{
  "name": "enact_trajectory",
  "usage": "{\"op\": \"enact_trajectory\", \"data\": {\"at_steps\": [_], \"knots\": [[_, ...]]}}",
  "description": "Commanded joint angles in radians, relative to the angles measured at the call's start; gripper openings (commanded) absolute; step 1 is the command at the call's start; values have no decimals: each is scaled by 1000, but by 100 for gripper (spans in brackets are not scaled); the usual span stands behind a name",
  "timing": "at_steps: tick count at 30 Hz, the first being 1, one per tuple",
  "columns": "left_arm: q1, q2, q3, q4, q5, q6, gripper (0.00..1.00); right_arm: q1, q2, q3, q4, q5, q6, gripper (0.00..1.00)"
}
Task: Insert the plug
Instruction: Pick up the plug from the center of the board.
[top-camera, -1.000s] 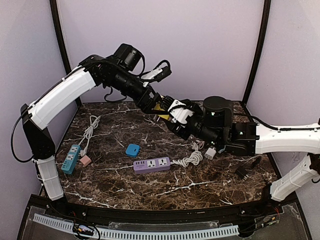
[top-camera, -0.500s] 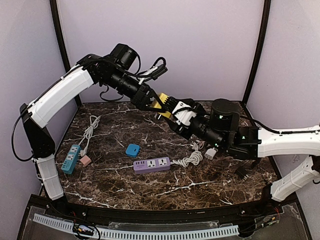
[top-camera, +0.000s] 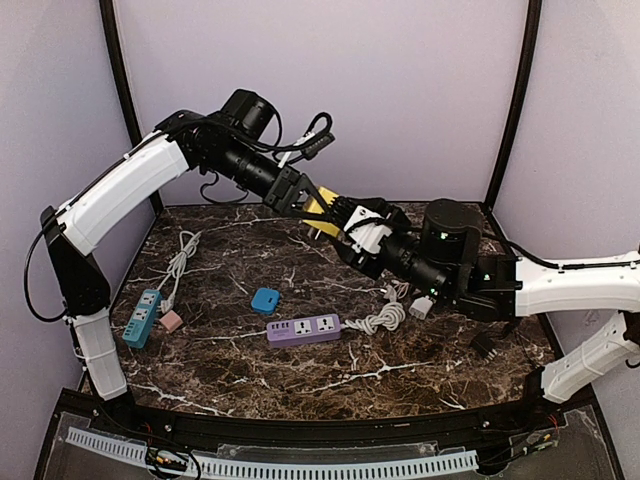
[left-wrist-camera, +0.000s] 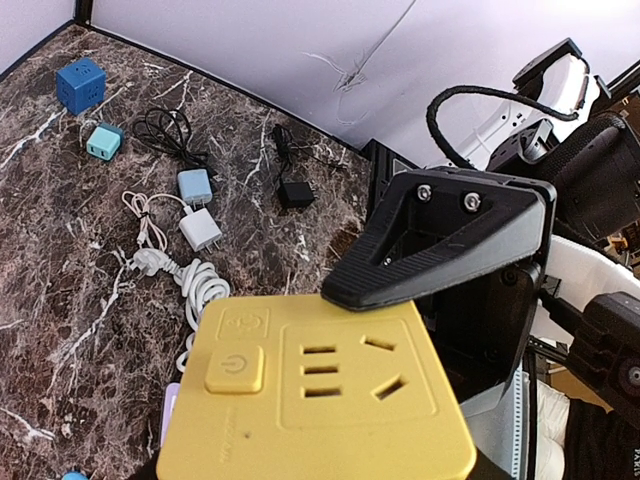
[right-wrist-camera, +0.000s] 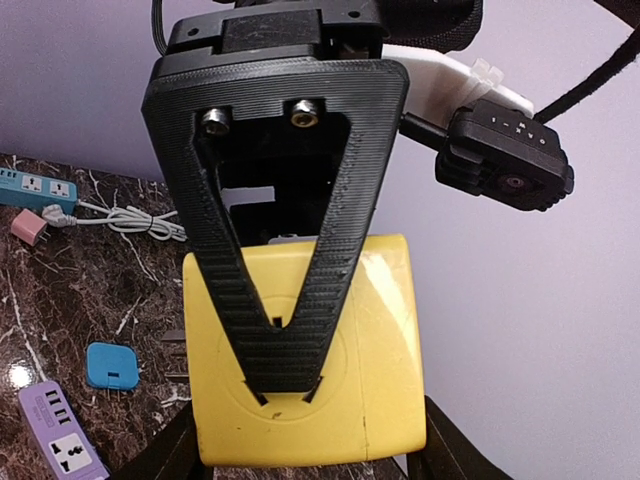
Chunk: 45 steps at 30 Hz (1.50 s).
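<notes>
Your right gripper (top-camera: 343, 224) clamps the yellow socket block (right-wrist-camera: 385, 340); your left gripper (top-camera: 303, 198), jaws part-closed, pinches it too.

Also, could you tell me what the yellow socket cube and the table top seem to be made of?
Yellow socket cube: likely moulded plastic with a satin finish, judging by its rounded edges, a seam line and soft highlights on its face. Table top: looks like polished dark marble, brown with white veins and glossy reflections, though it could equally be a printed laminate.
</notes>
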Motion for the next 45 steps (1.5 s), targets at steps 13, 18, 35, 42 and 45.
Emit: {"op": "enact_trajectory", "data": {"at_steps": [13,18,35,42,45], "knots": [[-62,-48,5,-12,-656,288,1,-382,-123,192,-541,-551,1182,97],[-102,-35,5,-6,-707,321,1,-413,-11,296,-578,-690,1279,99],[-140,-20,-12,15,-705,338,1,-419,275,416,-421,-1003,1387,93],[-140,-14,-18,29,-721,352,1,-419,342,436,-389,-1052,1420,79],[-139,-15,-24,28,-724,355,1,-420,340,430,-382,-1054,1425,49]]}}
